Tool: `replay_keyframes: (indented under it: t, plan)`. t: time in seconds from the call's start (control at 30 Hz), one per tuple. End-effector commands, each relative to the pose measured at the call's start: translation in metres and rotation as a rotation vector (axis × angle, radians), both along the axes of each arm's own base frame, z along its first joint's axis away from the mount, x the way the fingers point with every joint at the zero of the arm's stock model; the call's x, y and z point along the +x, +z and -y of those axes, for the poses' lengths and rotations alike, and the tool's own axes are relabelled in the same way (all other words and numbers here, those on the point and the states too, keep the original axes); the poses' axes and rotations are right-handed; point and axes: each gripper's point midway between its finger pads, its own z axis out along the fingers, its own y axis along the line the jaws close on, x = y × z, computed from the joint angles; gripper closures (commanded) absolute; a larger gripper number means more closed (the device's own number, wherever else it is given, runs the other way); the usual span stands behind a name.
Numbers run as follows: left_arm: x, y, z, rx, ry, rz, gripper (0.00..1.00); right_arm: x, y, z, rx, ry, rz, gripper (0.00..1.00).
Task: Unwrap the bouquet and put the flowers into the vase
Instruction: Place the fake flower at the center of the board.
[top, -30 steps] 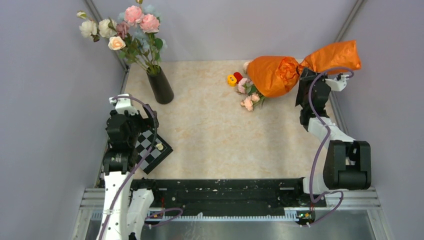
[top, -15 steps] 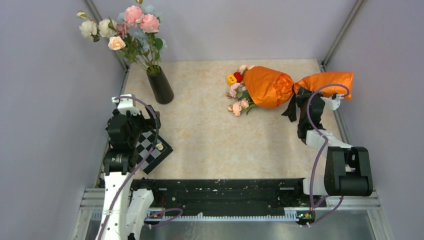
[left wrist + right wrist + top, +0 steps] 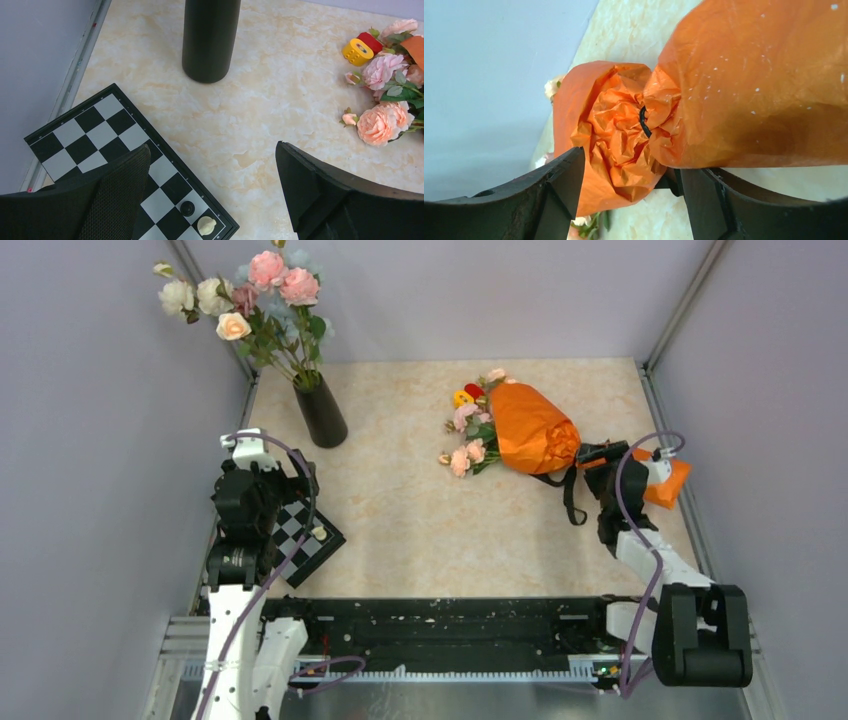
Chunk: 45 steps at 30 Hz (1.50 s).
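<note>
Bouquet of pink and peach roses in a shiny orange paper cone now lies flat on the pale marbled table, upper right of centre, lowered from its raised position a second ago. Right gripper has parted its jaws about the tied neck, letting go; the long black ribbon remains knotted. Left gripper, lower left, stands wide and empty near the tall glossy black cylindrical vase. Judgement: unwrapping yet to start.

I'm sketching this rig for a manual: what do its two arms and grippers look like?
Both arms mix white links with black joint housings: the left arm, the right arm. A purple cable loops along each. The left gripper and right gripper have broad matte-black fingers, one with a fine mesh texture.
</note>
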Motion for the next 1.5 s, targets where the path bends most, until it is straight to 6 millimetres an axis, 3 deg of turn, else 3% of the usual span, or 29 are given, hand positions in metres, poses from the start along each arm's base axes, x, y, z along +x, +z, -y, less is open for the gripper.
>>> replay_keyframes:
  t: [0.0, 0.13, 0.27, 0.4, 0.5, 0.63, 0.73, 0.93, 1.07, 1.2, 1.3, 1.47]
  plan:
    - [0.003, 0.008, -0.003, 0.021, 0.011, 0.042, 0.01, 0.003, 0.036, 0.0, -0.284, 0.126, -0.04, 0.27]
    - [0.003, 0.008, -0.003, 0.023, 0.011, 0.04, 0.01, 0.017, 0.053, -0.003, -0.392, 0.235, -0.087, 0.26]
    - [0.002, 0.008, -0.009, 0.031, 0.045, 0.039, 0.01, 0.034, 0.061, -0.025, -0.371, 0.388, -0.111, 0.25]
    - [0.002, 0.007, -0.01, 0.035, 0.049, 0.037, 0.01, 0.039, 0.067, -0.037, -0.316, 0.436, -0.096, 0.25]
    - [0.003, 0.007, -0.011, 0.035, 0.053, 0.035, 0.01, 0.027, 0.062, -0.042, -0.24, 0.423, -0.096, 0.25]
    - [0.004, 0.005, -0.011, 0.036, 0.052, 0.028, 0.01, -0.003, 0.049, -0.049, -0.138, 0.358, -0.024, 0.25]
    - [0.005, 0.004, -0.011, 0.035, 0.053, 0.022, 0.01, -0.019, 0.037, -0.043, -0.136, 0.321, -0.055, 0.25]
    - [0.006, 0.003, -0.011, 0.034, 0.051, 0.019, 0.01, -0.033, 0.035, -0.059, -0.233, 0.418, -0.065, 0.22]
    - [0.006, 0.004, -0.011, 0.035, 0.051, 0.02, 0.01, -0.008, 0.039, -0.05, -0.37, 0.446, -0.129, 0.18]
    - [0.006, 0.003, -0.009, 0.032, 0.042, 0.018, 0.01, 0.04, 0.049, -0.041, -0.413, 0.489, -0.125, 0.17]
    - [0.006, 0.003, -0.009, 0.031, 0.043, 0.02, 0.01, 0.082, 0.051, -0.021, -0.418, 0.478, -0.122, 0.18]
    - [0.004, 0.004, -0.01, 0.032, 0.047, 0.026, 0.01, 0.136, 0.023, 0.023, -0.455, 0.423, -0.264, 0.26]
